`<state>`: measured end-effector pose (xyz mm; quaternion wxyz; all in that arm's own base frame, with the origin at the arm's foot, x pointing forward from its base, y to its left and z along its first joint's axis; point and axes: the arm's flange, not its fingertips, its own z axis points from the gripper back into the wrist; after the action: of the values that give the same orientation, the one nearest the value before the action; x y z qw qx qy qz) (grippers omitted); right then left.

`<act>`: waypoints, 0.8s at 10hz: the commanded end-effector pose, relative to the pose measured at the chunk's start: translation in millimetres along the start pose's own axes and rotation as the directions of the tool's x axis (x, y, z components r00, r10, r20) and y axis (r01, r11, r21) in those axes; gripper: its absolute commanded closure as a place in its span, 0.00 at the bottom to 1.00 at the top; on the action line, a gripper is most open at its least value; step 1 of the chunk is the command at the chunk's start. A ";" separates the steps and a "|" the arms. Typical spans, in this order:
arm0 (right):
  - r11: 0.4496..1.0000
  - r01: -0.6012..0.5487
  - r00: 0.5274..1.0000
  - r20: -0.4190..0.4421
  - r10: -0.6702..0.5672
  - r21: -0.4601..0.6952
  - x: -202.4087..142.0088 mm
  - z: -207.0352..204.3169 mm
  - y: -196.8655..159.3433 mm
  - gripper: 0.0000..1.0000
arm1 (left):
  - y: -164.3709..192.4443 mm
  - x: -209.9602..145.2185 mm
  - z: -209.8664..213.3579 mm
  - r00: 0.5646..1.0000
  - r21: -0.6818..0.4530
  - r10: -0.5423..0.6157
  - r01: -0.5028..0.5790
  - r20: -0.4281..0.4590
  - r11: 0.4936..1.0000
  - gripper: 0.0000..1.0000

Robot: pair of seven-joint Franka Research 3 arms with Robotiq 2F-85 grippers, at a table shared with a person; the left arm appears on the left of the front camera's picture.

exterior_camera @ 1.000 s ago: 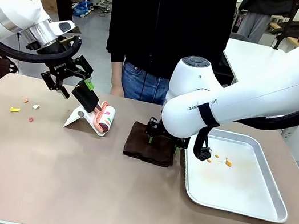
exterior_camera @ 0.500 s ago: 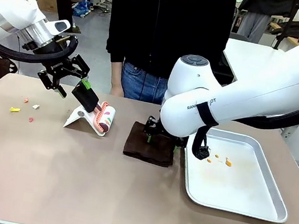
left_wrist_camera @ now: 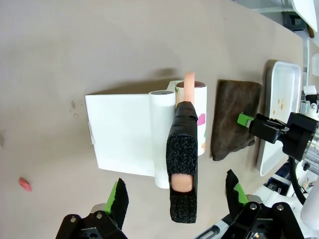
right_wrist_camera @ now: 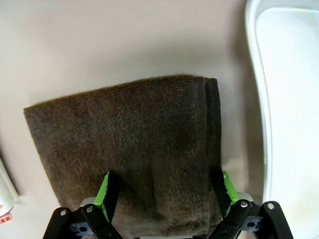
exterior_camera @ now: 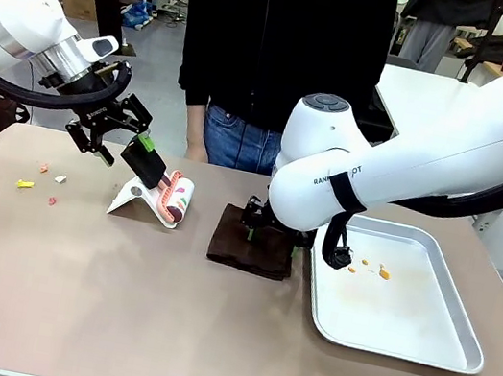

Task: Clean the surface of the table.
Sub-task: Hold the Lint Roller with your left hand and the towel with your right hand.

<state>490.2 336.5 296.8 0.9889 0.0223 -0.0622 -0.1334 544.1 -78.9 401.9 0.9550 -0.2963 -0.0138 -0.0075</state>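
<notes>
The table (exterior_camera: 115, 300) is beige-brown, with small coloured scraps (exterior_camera: 26, 184) near its left end. A lint roller (exterior_camera: 175, 196) leans on a white stand (left_wrist_camera: 122, 134), its black foam handle (left_wrist_camera: 182, 172) pointing at my left gripper (left_wrist_camera: 175, 180). That gripper is open, its fingers straddling the handle with a gap on each side; in the front view my left gripper (exterior_camera: 124, 146) hangs above the stand. My right gripper (right_wrist_camera: 166, 175) is open and down on a folded dark brown cloth (right_wrist_camera: 124, 134), one green pad on its middle, the other just past its right edge.
A silver tray (exterior_camera: 460, 332) with a few orange crumbs (exterior_camera: 383, 272) lies right of the cloth (exterior_camera: 252, 242). A person in black stands at the far edge. My right arm's bulky elbow hangs over the cloth and the tray's left rim.
My left gripper has stayed almost still over the roller's handle. The right arm, the cloth and the roller stay where they were.
</notes>
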 end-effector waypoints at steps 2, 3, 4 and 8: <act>0.999 0.035 0.999 -0.003 -0.035 -0.006 1.1 0.5 8.2 0.59 | 3.1 -4.7 -0.8 1.000 -0.047 -0.011 0.011 0.000 0.999 0.59; 0.999 0.034 0.999 -0.003 -0.034 -0.004 1.0 0.5 8.4 1.00 | 3.6 -4.5 -1.3 1.000 -0.043 -0.013 0.012 -0.003 0.999 1.00; 0.999 0.035 0.999 -0.006 -0.035 0.000 1.1 0.0 7.9 0.64 | 4.2 -4.7 -1.3 1.000 -0.041 -0.017 0.017 -0.004 0.999 0.64; 0.999 0.037 0.999 -0.016 -0.037 0.016 1.2 -1.2 6.8 1.00 | 4.4 -5.2 -1.3 1.000 -0.040 -0.021 0.021 0.002 0.999 1.00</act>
<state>495.5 340.9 306.5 0.9876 0.0320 -0.0658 -0.1387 542.3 -80.1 399.8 0.9514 -0.3075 -0.0135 -0.0105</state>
